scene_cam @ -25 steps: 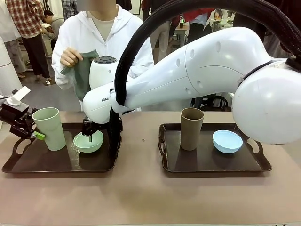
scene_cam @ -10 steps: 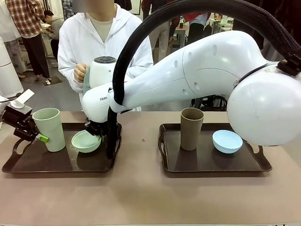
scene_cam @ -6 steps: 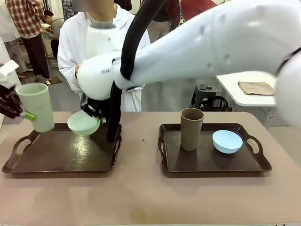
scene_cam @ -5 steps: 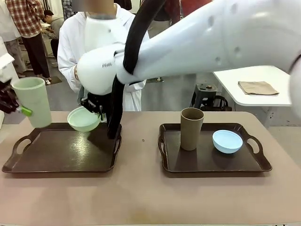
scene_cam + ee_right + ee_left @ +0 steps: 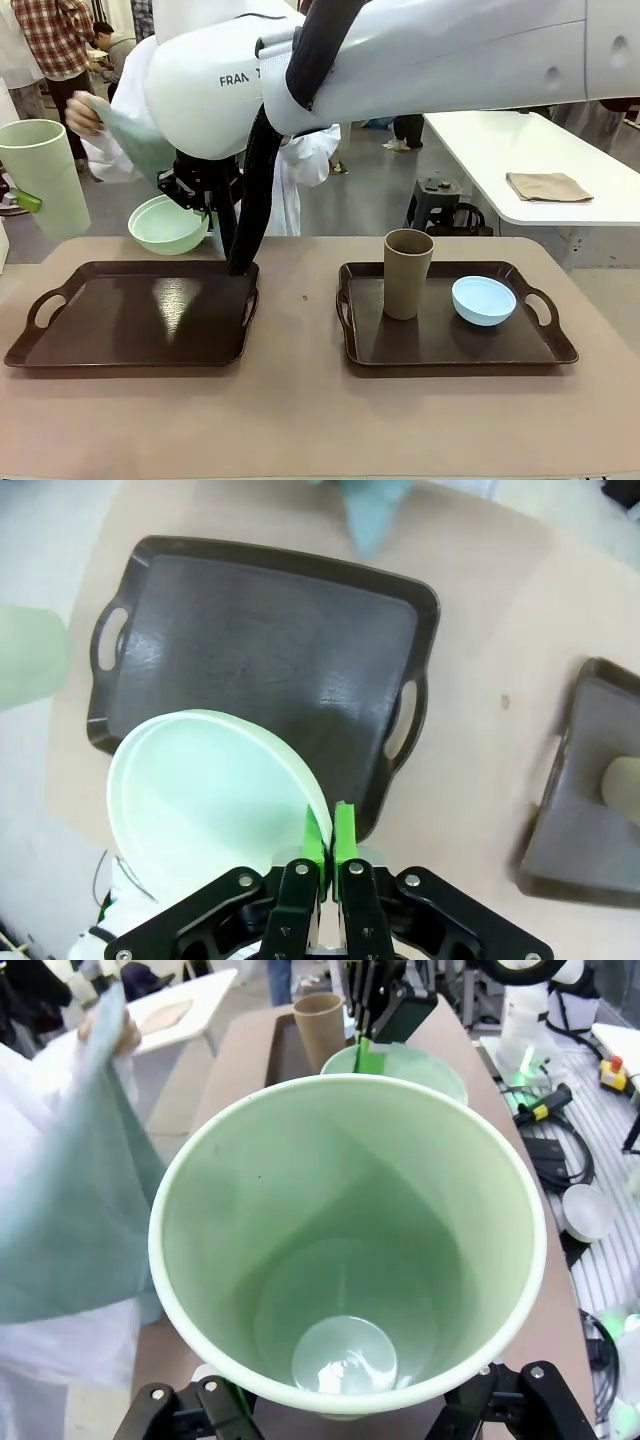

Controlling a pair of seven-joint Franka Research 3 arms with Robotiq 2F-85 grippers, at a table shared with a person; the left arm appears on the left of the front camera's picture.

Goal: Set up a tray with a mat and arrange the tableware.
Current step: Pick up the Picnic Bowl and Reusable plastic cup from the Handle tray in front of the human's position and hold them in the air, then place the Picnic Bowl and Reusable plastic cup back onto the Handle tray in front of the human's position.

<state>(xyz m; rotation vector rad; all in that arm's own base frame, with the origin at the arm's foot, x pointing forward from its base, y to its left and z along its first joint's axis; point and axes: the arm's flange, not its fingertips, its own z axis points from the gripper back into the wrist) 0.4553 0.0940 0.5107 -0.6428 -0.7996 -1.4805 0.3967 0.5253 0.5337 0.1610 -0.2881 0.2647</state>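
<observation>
My left gripper (image 5: 22, 200) is shut on the pale green tumbler (image 5: 45, 175), holding it in the air beyond the left tray's left end; the left wrist view looks straight down into the tumbler (image 5: 345, 1250). My right gripper (image 5: 203, 208) is shut on the rim of the mint green bowl (image 5: 168, 224), which hangs above the far edge of the bare left tray (image 5: 140, 315). In the right wrist view the green pads (image 5: 331, 840) pinch the bowl (image 5: 215, 790) over that tray (image 5: 260, 650). Behind it, a person holds up a grey-green mat (image 5: 130, 130). The brown tumbler (image 5: 407, 273) and light blue bowl (image 5: 483, 300) stand on the right tray (image 5: 450, 345).
My right arm's white links (image 5: 400, 50) span the top of the front view. A white side table (image 5: 530, 170) with a folded brown cloth (image 5: 545, 186) stands at the back right. Bare tabletop (image 5: 300, 420) runs along the near edge and between the trays.
Both grippers have lifted their loads off the left tray, the tumbler up and left, the bowl up and back. The person has raised and opened out the mat.
</observation>
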